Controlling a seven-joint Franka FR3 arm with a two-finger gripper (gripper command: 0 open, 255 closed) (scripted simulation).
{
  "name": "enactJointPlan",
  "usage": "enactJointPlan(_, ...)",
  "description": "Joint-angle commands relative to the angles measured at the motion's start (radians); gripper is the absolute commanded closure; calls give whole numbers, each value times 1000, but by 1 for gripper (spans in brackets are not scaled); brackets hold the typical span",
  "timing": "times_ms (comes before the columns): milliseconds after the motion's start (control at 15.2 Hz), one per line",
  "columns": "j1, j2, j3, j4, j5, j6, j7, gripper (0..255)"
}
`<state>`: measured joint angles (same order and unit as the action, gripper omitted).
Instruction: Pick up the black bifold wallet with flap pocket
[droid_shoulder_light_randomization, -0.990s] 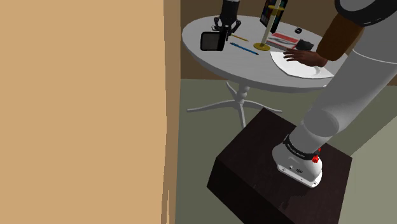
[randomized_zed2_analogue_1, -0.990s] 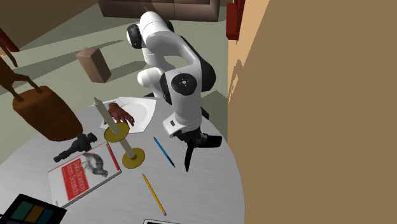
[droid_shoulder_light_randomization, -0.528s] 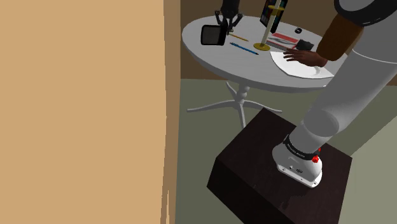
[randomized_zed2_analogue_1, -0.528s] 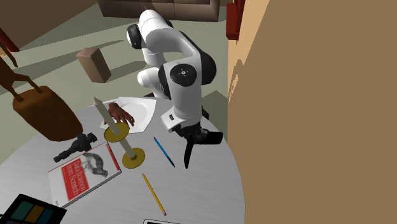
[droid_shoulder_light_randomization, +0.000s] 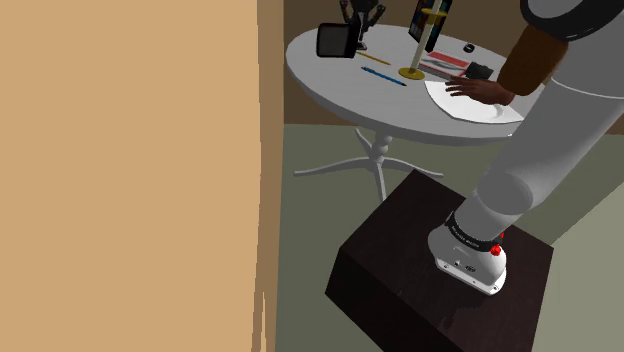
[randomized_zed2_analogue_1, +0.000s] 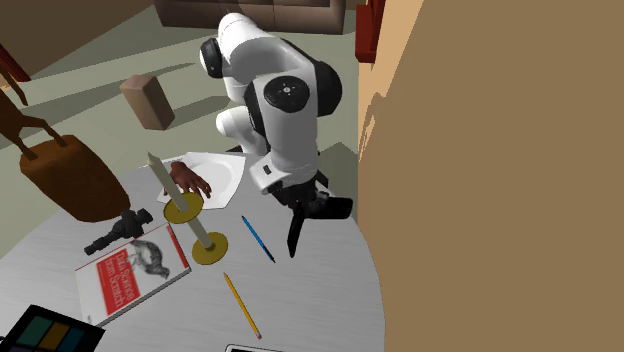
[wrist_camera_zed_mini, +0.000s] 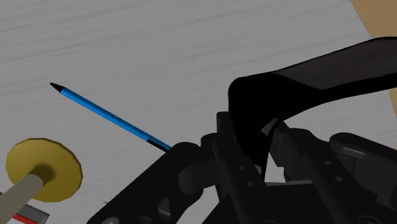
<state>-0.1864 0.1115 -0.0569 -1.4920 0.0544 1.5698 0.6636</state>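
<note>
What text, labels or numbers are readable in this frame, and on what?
Book: lines of text on the cover, too blurred to read.
Arm's base band: small white lettering, too small to read.
Wallet: no lettering seen.
Nothing can be quoted.

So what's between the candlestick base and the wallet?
The blue pencil lies on the table between base and wallet, seen in the second exterior and wrist views.
</note>
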Motion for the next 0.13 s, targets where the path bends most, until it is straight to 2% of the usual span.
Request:
enactJointPlan(0, -1, 4, -1, 23, 0, -19, 0, 255)
enactJointPlan(66, -1, 5, -1, 24, 0, -19, 0, 255)
